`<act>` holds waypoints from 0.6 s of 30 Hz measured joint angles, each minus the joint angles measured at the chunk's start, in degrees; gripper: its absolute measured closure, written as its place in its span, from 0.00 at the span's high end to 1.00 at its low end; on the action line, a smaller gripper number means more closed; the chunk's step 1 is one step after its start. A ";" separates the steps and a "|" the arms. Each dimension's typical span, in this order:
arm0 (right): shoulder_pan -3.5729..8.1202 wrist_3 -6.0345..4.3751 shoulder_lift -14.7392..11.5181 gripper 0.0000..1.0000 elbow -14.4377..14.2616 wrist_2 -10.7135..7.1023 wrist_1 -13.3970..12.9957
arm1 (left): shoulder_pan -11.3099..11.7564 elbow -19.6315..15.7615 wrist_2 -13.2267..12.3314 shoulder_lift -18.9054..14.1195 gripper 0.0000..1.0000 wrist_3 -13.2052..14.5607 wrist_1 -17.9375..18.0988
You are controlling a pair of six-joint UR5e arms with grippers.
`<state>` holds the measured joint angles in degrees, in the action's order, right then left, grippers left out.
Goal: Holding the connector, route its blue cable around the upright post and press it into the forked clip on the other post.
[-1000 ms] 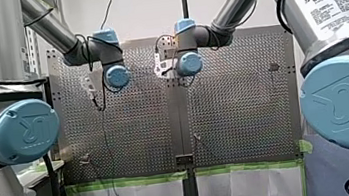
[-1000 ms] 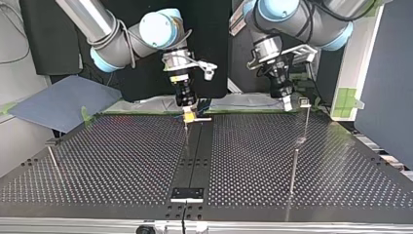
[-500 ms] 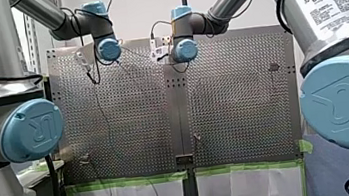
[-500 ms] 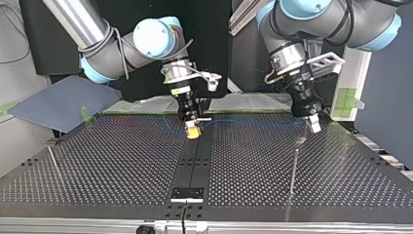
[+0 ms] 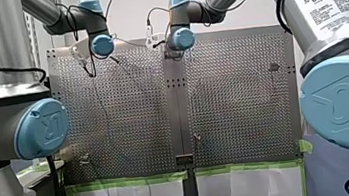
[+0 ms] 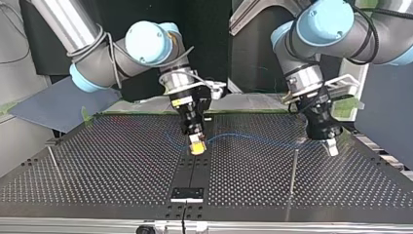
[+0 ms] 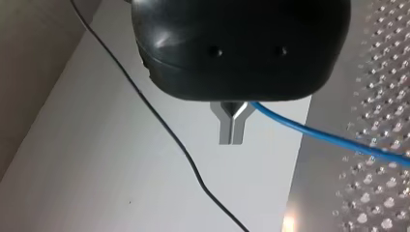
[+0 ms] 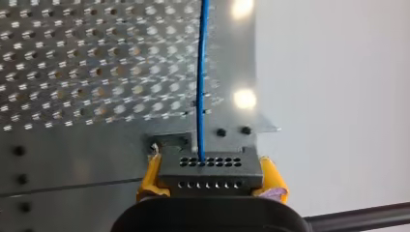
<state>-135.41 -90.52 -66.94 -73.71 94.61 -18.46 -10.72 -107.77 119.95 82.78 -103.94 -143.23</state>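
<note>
Right end effector [image 6: 196, 145]: yellow pads closed on both sides of the black connector [image 8: 209, 171], a firm hold. It hangs over the bench's [image 6: 122, 165] centre strip, clear of the plate.

Cable [image 6: 243, 136]: one thin blue wire leaving a single hole in the connector face. It runs slightly slack across to the left end effector [image 7: 231, 137]. The metal fingers there are closed tip to tip, and the wire passes through the fork at their root. I cannot tell whether it is pinched or free to slide.

Post [image 6: 293, 168]: upright, on my left arm's half of the bench, toward the edge away from the arms. The left end effector is just beyond it and the cable is not yet touching it. I cannot pick out the forked clip in any view.

Step in hand, as I read it: carrying the span to the post for the wrap.

Doing it well:
- Lower the span below the post top before sweeping, or it will ride over.
- Keep light tension only. One wire in one hole will likely pull out if tugged.
- Move both arms together so the slack stays even.
- Find the clip before committing to a wrap direction.
</note>
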 joint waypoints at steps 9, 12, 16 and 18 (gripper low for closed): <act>0.29 0.03 0.14 0.07 4.35 0.35 -0.07 | 4.50 0.81 -4.50 1.39 0.00 -4.18 -0.36; 0.51 0.05 0.18 0.07 5.76 0.57 -0.69 | 5.93 0.83 -5.94 1.61 0.00 -5.17 -0.40; 0.67 -0.08 0.42 0.07 7.32 0.27 -1.07 | 7.65 1.43 -7.65 2.66 0.00 -5.39 -0.80; 0.67 -0.03 1.00 0.07 8.25 0.06 -0.64 | 8.64 1.97 -8.64 3.56 0.00 -5.10 -1.18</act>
<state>-134.75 -90.55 -65.94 -65.46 94.68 -19.10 -2.08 -105.80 111.31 86.34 -109.04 -144.41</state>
